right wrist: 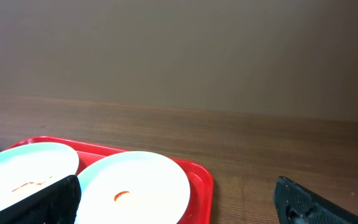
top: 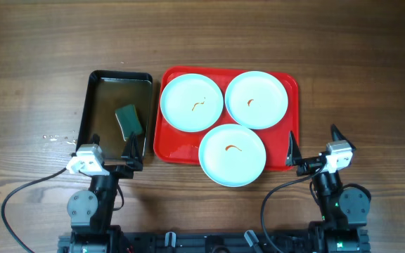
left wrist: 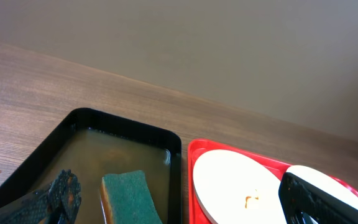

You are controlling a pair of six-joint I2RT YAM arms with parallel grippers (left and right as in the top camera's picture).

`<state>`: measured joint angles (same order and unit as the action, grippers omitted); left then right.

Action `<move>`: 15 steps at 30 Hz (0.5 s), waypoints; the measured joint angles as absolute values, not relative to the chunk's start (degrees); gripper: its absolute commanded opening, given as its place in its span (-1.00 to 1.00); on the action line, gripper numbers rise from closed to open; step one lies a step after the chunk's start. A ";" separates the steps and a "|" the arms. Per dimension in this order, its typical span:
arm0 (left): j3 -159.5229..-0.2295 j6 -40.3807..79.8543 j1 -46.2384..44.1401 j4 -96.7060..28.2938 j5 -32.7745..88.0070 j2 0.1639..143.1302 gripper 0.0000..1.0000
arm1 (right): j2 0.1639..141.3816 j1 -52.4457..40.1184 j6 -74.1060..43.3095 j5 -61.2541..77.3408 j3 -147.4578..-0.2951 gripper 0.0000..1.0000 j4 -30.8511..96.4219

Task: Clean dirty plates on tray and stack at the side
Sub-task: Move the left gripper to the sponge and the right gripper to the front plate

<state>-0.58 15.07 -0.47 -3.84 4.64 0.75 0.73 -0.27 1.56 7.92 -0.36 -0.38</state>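
Note:
Three pale blue plates lie on the red tray [top: 176, 143]: one at back left [top: 191, 102], one at back right [top: 256, 99], one at the front [top: 232, 154], overhanging the tray's near edge. Each has an orange-red sauce mark at its centre. My left gripper [top: 115, 145] is open and empty, over the near end of the black tray. My right gripper [top: 313, 145] is open and empty, just right of the red tray. The left wrist view shows a plate [left wrist: 238, 186] on the red tray [left wrist: 194, 149]. The right wrist view shows two plates [right wrist: 135, 186] [right wrist: 23, 168].
A black tray [top: 98, 91] holding murky liquid and a green sponge [top: 128, 119] stands left of the red tray; the sponge also shows in the left wrist view [left wrist: 129, 198]. Small droplets [top: 55, 138] lie on the wooden table left of the black tray.

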 measured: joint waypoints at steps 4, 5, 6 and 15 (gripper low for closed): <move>-0.60 15.07 -0.47 -3.84 4.64 0.75 1.00 | 0.73 -0.27 1.56 7.92 -0.34 0.99 -0.38; -0.60 15.07 -0.45 -3.84 4.64 0.75 1.00 | 0.73 -0.27 1.56 7.92 -0.34 0.99 -0.38; -0.60 15.07 -0.47 -3.84 4.64 0.75 1.00 | 0.73 -0.27 1.56 7.92 -0.34 0.98 -0.38; -0.60 15.07 -0.45 -3.84 4.64 0.75 1.00 | 0.73 -0.27 1.56 7.92 -0.34 1.00 -0.38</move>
